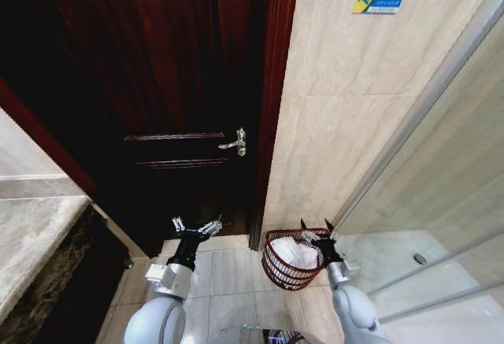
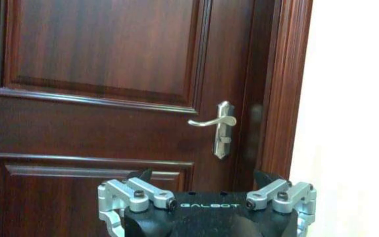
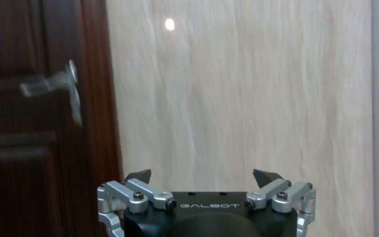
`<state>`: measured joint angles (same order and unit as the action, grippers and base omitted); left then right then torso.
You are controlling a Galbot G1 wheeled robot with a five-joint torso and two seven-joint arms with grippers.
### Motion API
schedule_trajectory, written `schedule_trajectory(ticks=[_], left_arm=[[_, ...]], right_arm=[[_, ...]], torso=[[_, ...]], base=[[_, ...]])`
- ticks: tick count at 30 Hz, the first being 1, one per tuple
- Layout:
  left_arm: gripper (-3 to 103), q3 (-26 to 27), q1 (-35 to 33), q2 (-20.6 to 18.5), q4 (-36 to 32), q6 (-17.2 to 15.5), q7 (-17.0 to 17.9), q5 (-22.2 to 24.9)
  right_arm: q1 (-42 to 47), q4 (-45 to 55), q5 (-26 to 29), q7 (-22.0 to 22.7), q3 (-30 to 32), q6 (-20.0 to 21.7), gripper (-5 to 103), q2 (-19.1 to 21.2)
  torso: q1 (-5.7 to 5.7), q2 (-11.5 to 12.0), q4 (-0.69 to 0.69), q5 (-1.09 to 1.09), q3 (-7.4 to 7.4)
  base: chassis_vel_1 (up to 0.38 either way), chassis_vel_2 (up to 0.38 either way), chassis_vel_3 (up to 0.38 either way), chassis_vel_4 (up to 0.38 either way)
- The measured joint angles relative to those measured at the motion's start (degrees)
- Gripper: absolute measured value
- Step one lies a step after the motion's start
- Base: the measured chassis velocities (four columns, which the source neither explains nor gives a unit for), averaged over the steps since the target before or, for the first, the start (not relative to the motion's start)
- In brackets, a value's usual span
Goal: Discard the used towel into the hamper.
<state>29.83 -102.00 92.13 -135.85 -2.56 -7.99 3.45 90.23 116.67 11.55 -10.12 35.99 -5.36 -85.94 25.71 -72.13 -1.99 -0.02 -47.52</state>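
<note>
The hamper (image 1: 277, 268), a dark reddish-brown wire basket, stands on the tiled floor against the marble wall, just right of the door frame. A white towel (image 1: 295, 252) lies crumpled inside it. My right gripper (image 1: 316, 227) is open and empty, raised just above the hamper's right rim. My left gripper (image 1: 196, 227) is open too, held up in front of the dark wooden door, left of the hamper. In the wrist views both grippers (image 2: 204, 176) (image 3: 203, 175) show spread fingers with nothing between them.
A dark wooden door (image 1: 173, 100) with a silver lever handle (image 1: 235, 143) fills the wall ahead. A marble counter (image 1: 31, 234) runs along the left. A glass shower partition (image 1: 441, 202) stands at the right. Tiled floor (image 1: 228, 273) lies open between door and hamper.
</note>
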Motion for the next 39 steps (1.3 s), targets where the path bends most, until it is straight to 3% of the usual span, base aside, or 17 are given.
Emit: schedule_trajectory(ticks=[10, 23, 39], left_arm=[[100, 0.0, 0.0, 0.0, 0.0, 0.0, 0.0, 0.0], [100, 0.0, 0.0, 0.0, 0.0, 0.0, 0.0, 0.0], [100, 0.0, 0.0, 0.0, 0.0, 0.0, 0.0, 0.0]], right_arm=[[6.8, 17.4, -2.9, 1.1, -1.5, 2.2, 100, -2.6], [9.6, 23.0, -4.7, 0.4, -1.5, 1.9, 100, -3.1], [10.3, 21.8, -4.6, -2.2, -2.1, 1.1, 100, -3.6]], torso=[[0.0, 0.0, 0.0, 0.0, 0.0], [0.0, 0.0, 0.0, 0.02, -0.01], [0.01, 0.0, 0.0, 0.02, -0.01]], base=[[0.0, 0.0, 0.0, 0.0], [0.0, 0.0, 0.0, 0.0], [0.0, 0.0, 0.0, 0.0]])
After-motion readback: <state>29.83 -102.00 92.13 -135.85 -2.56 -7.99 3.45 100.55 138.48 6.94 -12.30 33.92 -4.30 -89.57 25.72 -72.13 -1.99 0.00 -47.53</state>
